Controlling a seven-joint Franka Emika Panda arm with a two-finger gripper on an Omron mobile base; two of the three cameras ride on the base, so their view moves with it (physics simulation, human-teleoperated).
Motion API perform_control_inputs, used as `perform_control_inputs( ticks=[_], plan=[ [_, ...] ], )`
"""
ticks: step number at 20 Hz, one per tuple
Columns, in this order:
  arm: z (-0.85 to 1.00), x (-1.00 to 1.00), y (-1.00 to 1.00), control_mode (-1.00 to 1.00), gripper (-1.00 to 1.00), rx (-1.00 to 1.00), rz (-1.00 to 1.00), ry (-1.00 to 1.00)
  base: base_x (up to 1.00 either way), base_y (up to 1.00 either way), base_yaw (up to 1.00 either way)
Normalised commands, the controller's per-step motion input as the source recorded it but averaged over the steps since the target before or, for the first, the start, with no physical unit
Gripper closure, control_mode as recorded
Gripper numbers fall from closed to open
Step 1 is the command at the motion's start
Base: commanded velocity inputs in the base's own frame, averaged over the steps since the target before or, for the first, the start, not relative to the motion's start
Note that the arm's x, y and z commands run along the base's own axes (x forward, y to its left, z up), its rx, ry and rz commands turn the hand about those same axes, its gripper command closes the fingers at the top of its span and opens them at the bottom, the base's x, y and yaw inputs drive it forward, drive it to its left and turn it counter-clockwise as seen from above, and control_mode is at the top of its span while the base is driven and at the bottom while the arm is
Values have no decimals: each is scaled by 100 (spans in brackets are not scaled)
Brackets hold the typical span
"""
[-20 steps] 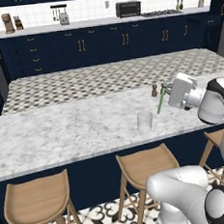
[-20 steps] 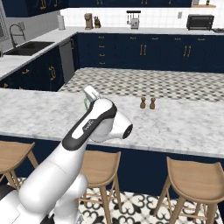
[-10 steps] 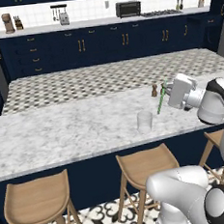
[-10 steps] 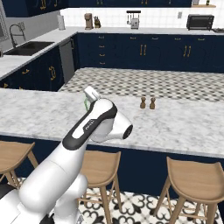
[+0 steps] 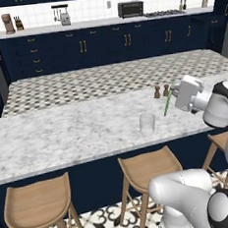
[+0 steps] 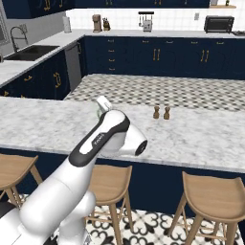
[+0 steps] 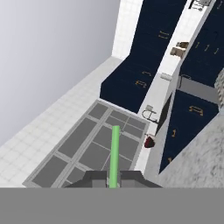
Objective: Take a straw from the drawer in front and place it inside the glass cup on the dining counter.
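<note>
A rendered kitchen with navy cabinets and a patterned tile floor surrounds the long marbled bench (image 5: 64, 135), fronted by tan stools (image 5: 38, 207). The tool (image 5: 176, 96) hangs above the bench's right part, clenched on the straw (image 5: 167, 102), which slants down and leftward from it, its lower end in the air, up and to the right of the glass cup (image 5: 147, 124). The cup stands upright on the slab, apart from the two brown shakers (image 5: 161, 90) behind it. To do this step well, I judge the straw's lower tip should be carried over the cup's mouth and brought nearer to upright before lowering, with release only once the tip is inside the rim, since a long straw could tip a light tumbler. The left base view gives the gap between straw and cup; the hand view shows the straw (image 7: 114, 155) pinched between the finger tips (image 7: 94, 178); in the right base view the arm (image 6: 103, 139) covers the cup.
</note>
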Motion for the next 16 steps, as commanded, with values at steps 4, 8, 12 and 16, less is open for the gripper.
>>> perform_control_inputs(
  ticks=[4, 8, 12, 16],
  plan=[
    [-10, 0, -19, -100, 100, 0, -7, 0, 0, 0, 0],
    [-13, 0, -12, -100, 100, 0, -6, 0, 0, 0, 0],
    [-15, -3, -6, -100, 100, 0, -2, 0, 0, 0, 0],
    [-14, -1, 6, -100, 100, 0, 0, 0, 0, 0, 0]
  ],
)
